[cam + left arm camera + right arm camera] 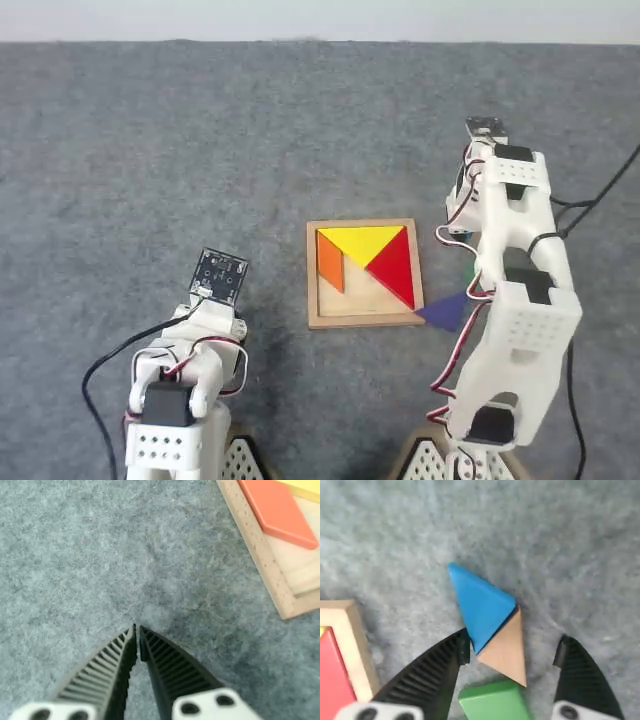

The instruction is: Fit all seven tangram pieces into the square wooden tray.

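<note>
Nearest you, toward the near-left corner of the grey felt table (150,150), your left gripper (136,628) hangs with its jaws pressed together and nothing between them. Under it is bare felt, with an open strip between it and the left rim of the square wooden tray (260,555). Off the tray's near-right corner, a purple triangle piece (445,311) lies on the felt with one point right at the rim. The tray sits mid-table. Inside it, an orange parallelogram piece (330,262) runs along the left wall, a yellow triangle piece (362,240) lies against the far wall and a red triangle piece (393,265) against the right wall. The near part of the tray floor is bare wood. Past the tray's right edge, your right gripper (514,647) is spread wide and grips nothing. It straddles a blue triangle piece (482,605) whose edge overlaps a plain wood-coloured triangle piece (507,652), with a green piece (492,702) just beside that. The finger nearer the tray has its tip at the blue edge, and the other finger stands apart. Beyond, open felt runs to the table's far edge.
</note>
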{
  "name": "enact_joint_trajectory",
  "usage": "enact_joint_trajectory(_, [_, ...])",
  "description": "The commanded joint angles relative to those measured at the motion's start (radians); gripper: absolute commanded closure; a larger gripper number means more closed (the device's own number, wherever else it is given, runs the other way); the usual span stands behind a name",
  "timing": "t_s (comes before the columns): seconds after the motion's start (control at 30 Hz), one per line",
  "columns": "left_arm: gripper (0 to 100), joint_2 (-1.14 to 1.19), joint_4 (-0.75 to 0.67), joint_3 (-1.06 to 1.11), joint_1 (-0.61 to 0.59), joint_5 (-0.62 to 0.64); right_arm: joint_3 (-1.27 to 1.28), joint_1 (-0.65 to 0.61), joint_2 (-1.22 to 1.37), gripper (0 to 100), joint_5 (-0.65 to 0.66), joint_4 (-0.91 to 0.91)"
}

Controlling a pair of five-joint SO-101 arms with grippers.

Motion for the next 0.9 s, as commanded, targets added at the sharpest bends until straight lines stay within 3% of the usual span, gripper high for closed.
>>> enact_joint_trajectory(0.0, [99,-0.025,0.005,-0.012,-0.005,0.008,-0.055,0.027,-0.007,70.7,-0.023,-0.008])
enact_joint_trajectory(0.23, [99,-0.025,0.005,-0.012,-0.005,0.008,-0.051,0.035,-0.007,81.6,-0.028,0.053])
enact_joint_trajectory(0.87, [99,-0.025,0.005,-0.012,-0.005,0.008,0.015,0.021,-0.143,81.2,-0.025,0.044])
